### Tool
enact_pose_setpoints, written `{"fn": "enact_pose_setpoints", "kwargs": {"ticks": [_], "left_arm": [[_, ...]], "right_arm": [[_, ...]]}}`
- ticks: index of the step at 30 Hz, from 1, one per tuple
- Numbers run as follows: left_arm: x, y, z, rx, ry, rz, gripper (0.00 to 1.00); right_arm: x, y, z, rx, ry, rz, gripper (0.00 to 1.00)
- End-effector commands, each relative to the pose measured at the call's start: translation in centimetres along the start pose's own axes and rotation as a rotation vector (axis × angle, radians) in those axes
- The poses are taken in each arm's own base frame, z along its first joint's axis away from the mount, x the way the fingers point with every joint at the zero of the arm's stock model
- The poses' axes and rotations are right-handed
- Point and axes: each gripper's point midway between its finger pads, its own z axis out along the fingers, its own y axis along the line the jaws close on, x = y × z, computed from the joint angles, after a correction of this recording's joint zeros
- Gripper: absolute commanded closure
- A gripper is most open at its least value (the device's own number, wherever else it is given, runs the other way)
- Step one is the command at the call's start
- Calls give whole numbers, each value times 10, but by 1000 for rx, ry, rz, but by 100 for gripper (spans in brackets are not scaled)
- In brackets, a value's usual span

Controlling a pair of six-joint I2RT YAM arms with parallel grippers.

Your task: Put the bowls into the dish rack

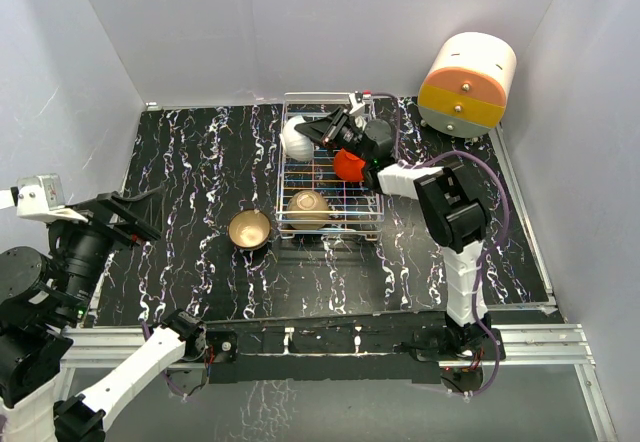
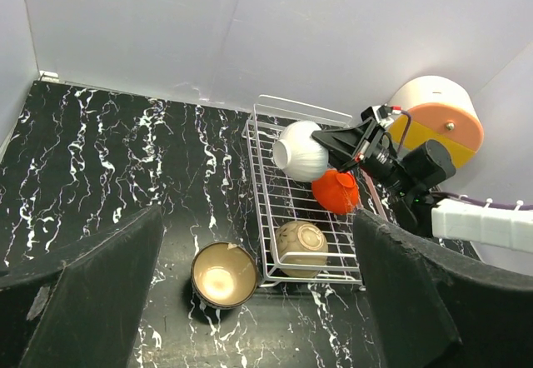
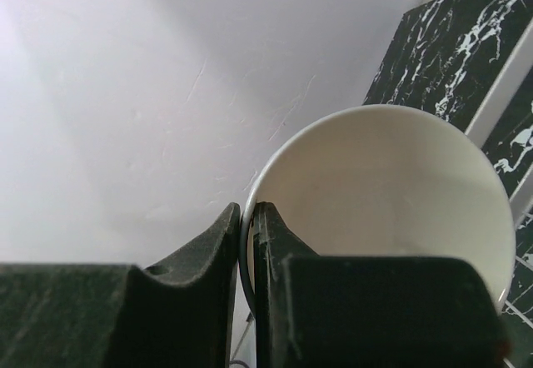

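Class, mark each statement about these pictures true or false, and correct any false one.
1. The right pincer grips the white bowl by its rim. True.
2. The red bowl sits on the table, outside the dish rack. False: it is inside the rack.
3. The dark bowl stands on the table beside the rack. True.
4. The left pincer holds the tan bowl. False: that pincer is open and empty, and the tan bowl lies in the rack.
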Motion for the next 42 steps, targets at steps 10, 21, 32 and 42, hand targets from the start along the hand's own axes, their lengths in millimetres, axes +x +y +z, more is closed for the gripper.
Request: {"fn": "enact_pose_setpoints", "kwargs": {"ticks": [10, 21, 32, 42], "left_arm": [[-11, -4, 3, 5, -22, 14, 5], [-11, -2, 7, -11, -15, 31, 5], [-10, -2, 10, -21, -5, 42, 5], [-4, -2, 15, -23, 7, 52, 5]], "right_arm": [[-13, -47, -2, 125, -162, 224, 92], [-4, -88, -19, 264, -210, 378, 90], [-5, -110, -51, 359, -256, 429, 90], [-13, -105, -57, 310, -244, 434, 92]]}}
